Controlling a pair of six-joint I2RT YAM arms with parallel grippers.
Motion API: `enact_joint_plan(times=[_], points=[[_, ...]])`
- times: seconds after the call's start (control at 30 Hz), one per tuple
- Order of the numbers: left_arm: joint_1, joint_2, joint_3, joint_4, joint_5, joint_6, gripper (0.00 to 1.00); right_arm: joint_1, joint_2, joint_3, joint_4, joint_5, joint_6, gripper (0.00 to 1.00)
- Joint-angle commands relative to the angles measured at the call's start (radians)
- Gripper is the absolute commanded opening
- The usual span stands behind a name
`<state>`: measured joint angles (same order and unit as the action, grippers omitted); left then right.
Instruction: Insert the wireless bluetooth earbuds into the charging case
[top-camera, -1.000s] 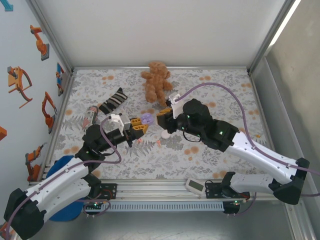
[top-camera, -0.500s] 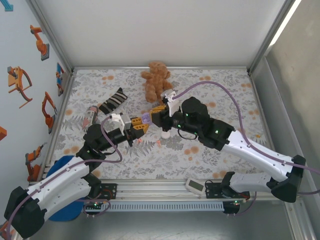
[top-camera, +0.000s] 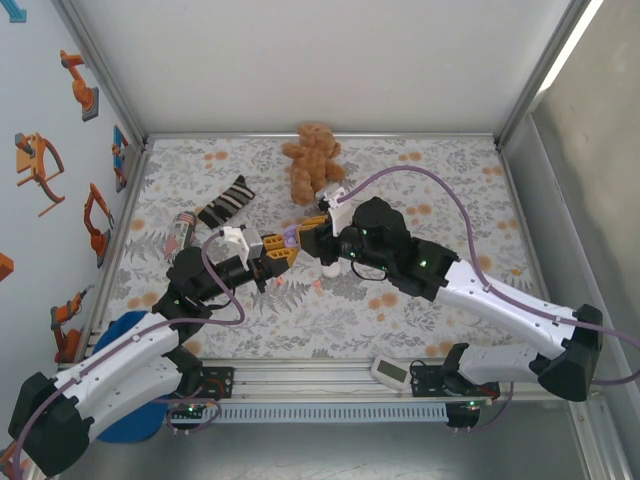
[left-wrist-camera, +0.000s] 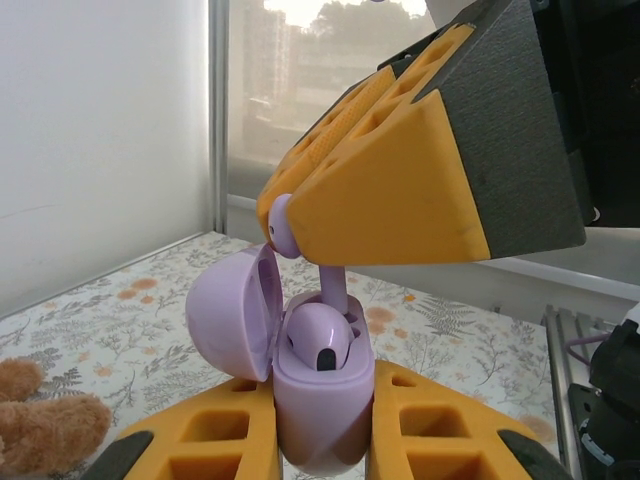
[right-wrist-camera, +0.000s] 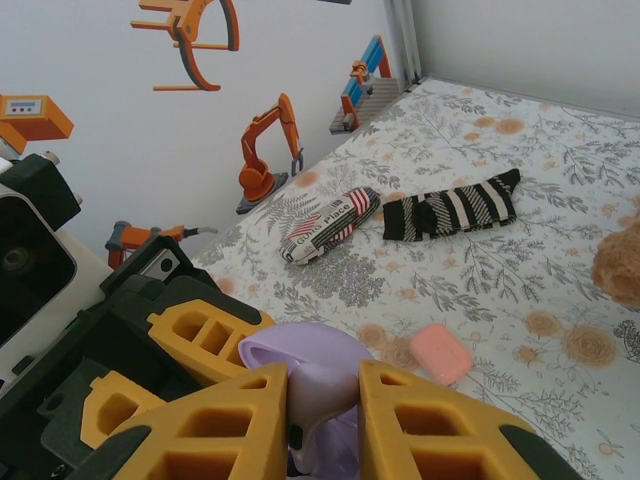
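Rightward of the case a second ago, the right hand (top-camera: 312, 233) has slid across and now hangs directly over the left hand (top-camera: 278, 248). The left hand is clamped narrowly on the lilac charging case (left-wrist-camera: 318, 410), held upright with its lid (left-wrist-camera: 230, 315) swung open to one side. The right hand pinches a lilac earbud (left-wrist-camera: 283, 226), whose stem reaches down into the case's mouth. A second lilac earbud (left-wrist-camera: 318, 345) already sits in the socket beside it, crowding the opening. Below on the floral bench (top-camera: 420, 300) lie a small pink piece (right-wrist-camera: 440, 352), a striped sock (right-wrist-camera: 450, 212), a printed roll (right-wrist-camera: 330, 225) and a teddy bear (top-camera: 312, 160).
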<state>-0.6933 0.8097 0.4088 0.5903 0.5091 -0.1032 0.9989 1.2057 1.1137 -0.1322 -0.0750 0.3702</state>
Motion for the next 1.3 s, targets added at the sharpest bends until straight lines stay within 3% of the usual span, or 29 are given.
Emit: enact_joint_plan(times=[0.0, 0.63, 1.27], points=[[-0.006, -0.006, 0.037, 0.037, 0.022, -0.008, 0.0, 0.009, 0.007, -0.012, 0.032, -0.003, 0.019, 0.22], [-0.007, -0.003, 0.038, 0.036, 0.022, -0.009, 0.0, 0.018, -0.02, -0.026, -0.007, -0.007, 0.032, 0.25], [-0.01, -0.037, 0.031, 0.005, 0.028, -0.015, 0.0, 0.003, -0.095, 0.068, -0.13, 0.046, -0.059, 0.7]])
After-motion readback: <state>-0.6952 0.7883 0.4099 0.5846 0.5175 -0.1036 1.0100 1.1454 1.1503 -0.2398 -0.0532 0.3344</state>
